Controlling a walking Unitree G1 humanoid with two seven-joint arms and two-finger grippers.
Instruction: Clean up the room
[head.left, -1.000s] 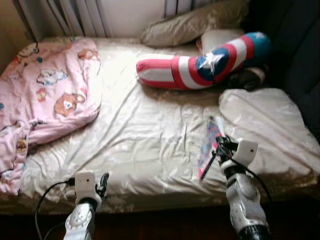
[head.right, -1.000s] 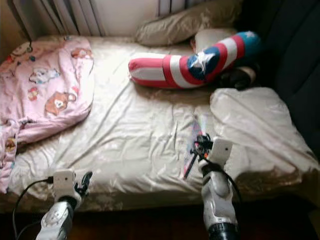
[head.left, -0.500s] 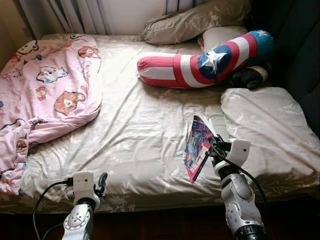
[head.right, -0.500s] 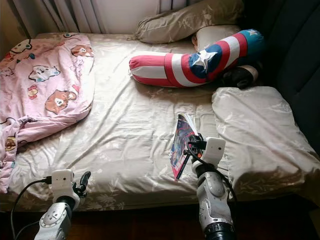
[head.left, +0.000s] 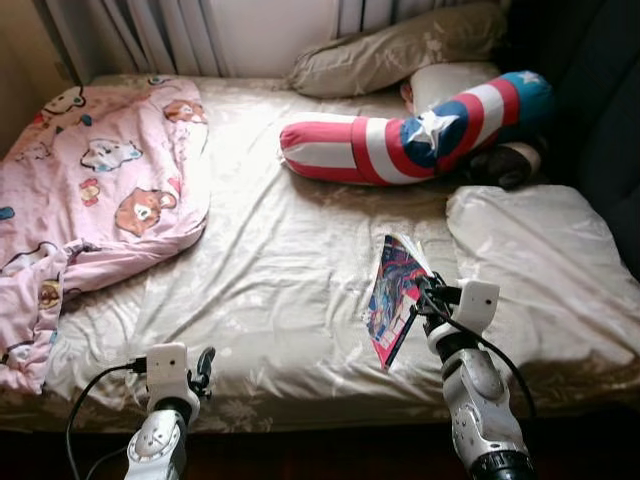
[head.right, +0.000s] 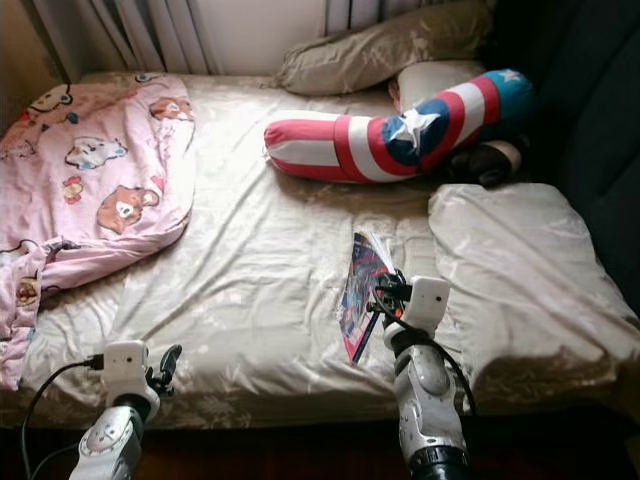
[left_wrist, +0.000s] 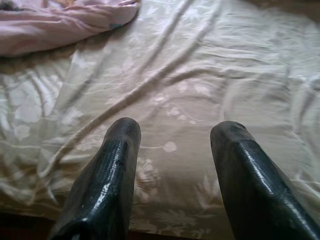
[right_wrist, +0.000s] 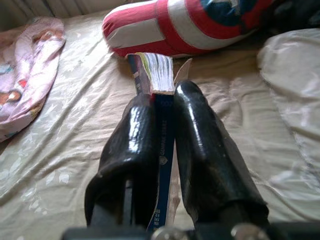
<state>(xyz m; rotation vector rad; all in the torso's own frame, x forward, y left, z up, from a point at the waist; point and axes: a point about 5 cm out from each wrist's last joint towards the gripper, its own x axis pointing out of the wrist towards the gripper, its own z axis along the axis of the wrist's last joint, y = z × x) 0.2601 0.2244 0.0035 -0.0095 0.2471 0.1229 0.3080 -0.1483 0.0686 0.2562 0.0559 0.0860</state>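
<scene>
My right gripper (right_wrist: 162, 107) pinches a book (head.left: 393, 292) by its spine edge, the two black fingers (right_wrist: 200, 145) pressed on either side of the cover, with the white page edges fanning out just past the fingertips. I hold the book lifted off the bed (head.left: 290, 260), tilted on edge, its colourful cover facing my left; it hangs over the right-hand part of the sheet, just beside the beige pillow (head.left: 540, 250) that lies at the bed's right edge. My left gripper (left_wrist: 172, 145) is spread, its two fingers well apart with nothing between them, hovering low over the near edge of the bed, above the flowered beige sheet. A black cable (head.left: 95, 395) runs from that wrist off to the left. On the left of the bed lies a crumpled pink blanket (head.left: 95, 190) with cartoon animals, its near end drooping over the edge. Farther back, across the middle and right, lies a long red, white and blue bolster (head.left: 400, 140) with a white star on its blue part. Behind it a second beige pillow (head.left: 400, 50) leans by the curtains (head.left: 150, 35), and a smaller pale cushion (head.left: 445, 80) sits touching the bolster's far end. A dark rounded thing (head.left: 505, 165) rests just under the bolster's blue end; I cannot tell what it is.
</scene>
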